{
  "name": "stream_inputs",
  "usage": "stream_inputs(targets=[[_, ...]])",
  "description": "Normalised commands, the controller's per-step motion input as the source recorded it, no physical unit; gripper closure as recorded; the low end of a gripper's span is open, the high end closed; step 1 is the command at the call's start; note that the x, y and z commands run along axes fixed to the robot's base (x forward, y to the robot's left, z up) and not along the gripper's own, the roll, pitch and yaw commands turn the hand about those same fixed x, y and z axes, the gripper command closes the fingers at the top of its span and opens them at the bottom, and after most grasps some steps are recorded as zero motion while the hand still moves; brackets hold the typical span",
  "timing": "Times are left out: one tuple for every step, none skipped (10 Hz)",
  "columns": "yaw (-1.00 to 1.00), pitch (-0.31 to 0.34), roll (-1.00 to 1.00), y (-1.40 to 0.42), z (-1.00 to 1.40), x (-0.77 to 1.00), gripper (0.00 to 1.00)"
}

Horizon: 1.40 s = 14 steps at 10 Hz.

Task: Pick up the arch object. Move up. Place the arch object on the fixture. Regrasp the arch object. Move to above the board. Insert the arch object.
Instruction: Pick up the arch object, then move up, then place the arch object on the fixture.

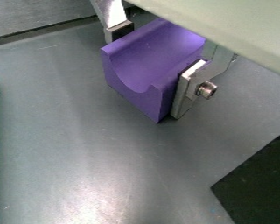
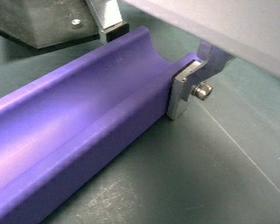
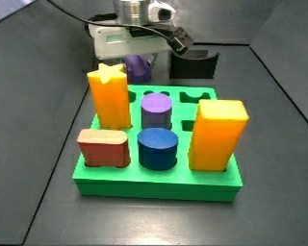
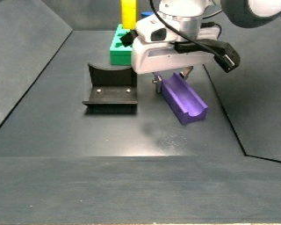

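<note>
The grey bench (image 4: 61, 114) carries everything here. At one end sits the green board (image 3: 157, 178), pegs standing in it: a yellow star (image 3: 108, 91), an orange-yellow block (image 3: 218, 135), a red block (image 3: 103, 149) and two round pegs. Away from it, the dark fixture (image 4: 109, 90) stands just beside the purple arch object (image 4: 184, 99), which lies on the bench, channel up. Down low over its end, the gripper (image 1: 154, 61) has its silver fingers (image 1: 192, 86) clamped against the arch object's two sides.
</note>
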Motion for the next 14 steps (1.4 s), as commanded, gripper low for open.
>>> stream_inputs(targets=[[0.00, 0.000, 0.00, 0.00, 0.00, 0.00, 1.00], [0.00, 0.000, 0.00, 0.00, 0.00, 0.00, 1.00], [0.00, 0.000, 0.00, 0.00, 0.00, 0.00, 1.00], [0.00, 0.000, 0.00, 0.00, 0.83, 0.00, 1.00], [-0.02, 0.014, 0.01, 0.06, 0.81, -0.03, 1.00], [-0.02, 0.015, 0.01, 0.04, 0.70, -0.05, 1.00], [-0.02, 0.015, 0.00, 0.03, 0.58, -0.04, 1.00], [-0.02, 0.022, 0.00, 0.02, 0.48, -0.04, 1.00], [-0.02, 0.029, -0.01, 0.01, 0.24, -0.02, 1.00], [0.00, 0.000, 0.00, 0.00, 1.00, 0.00, 1.00], [0.00, -0.012, 0.00, 0.00, 1.00, 0.01, 1.00], [0.00, 0.016, -0.01, 0.00, 1.00, -0.01, 1.00], [0.00, 0.022, -0.01, 0.00, 1.00, -0.01, 1.00], [0.01, 0.032, -0.02, -0.01, 1.00, -0.01, 1.00]])
